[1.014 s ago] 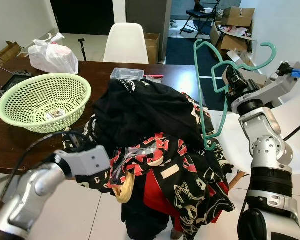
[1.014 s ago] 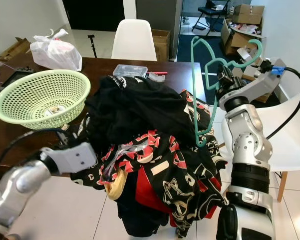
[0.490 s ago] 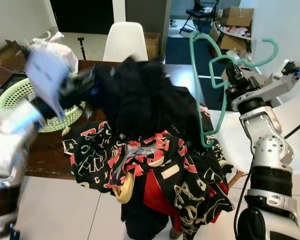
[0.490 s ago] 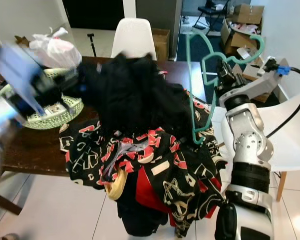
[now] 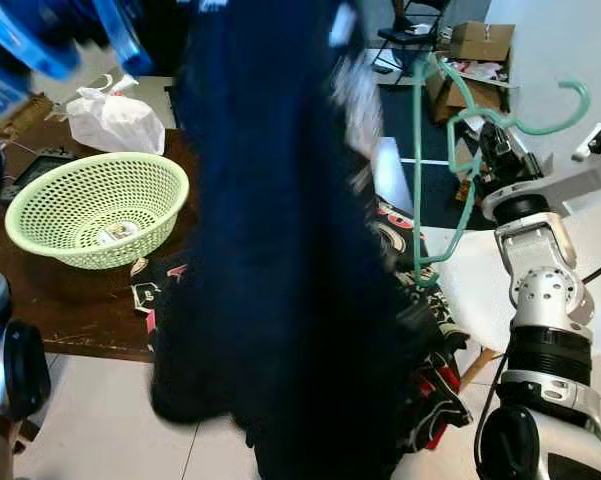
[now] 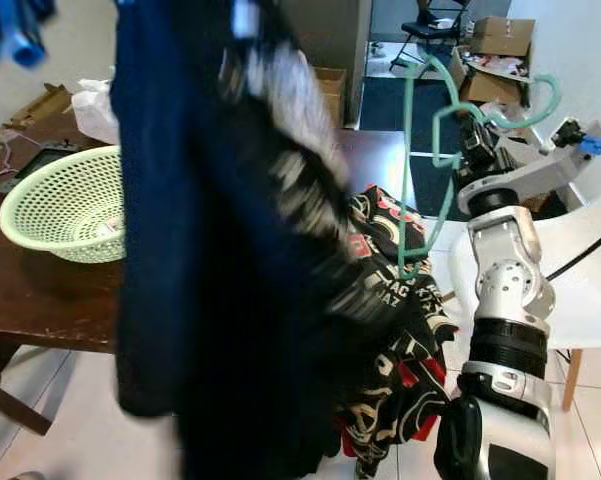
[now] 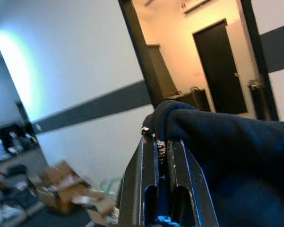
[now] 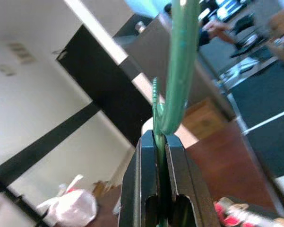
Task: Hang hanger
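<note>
Hanging blurred across the middle of both eye views, one dark navy garment (image 5: 280, 250), hiding most of the tabletop (image 5: 90, 300) and much of the heap behind it. Pinched at a fold of that garment, the left hand (image 7: 161, 142), fingers clamped tight on the cloth in the left wrist view; in the eye views, seen only as a blue smear at the upper left corner, too blurred to read. Cut off by the garment, one black shirt with red and white print (image 6: 395, 290), draped over the tabletop's near right edge and hanging toward the floor.

Raised at the right, one teal hanger (image 5: 420, 150), gripped by the right hand (image 5: 492, 155) near the base of its hook, fingers clenched on the green bar in the right wrist view (image 8: 177, 80). Hook up and toward the right; long bar dropping down beside the printed shirt, lower end curled just above it.

Counted on the tabletop's left part: one pale green perforated basket (image 5: 95, 205) with something small inside, too small to tell; one white plastic bag (image 5: 115, 120) behind it. Beyond, cardboard boxes (image 5: 475, 40), number unclear.
</note>
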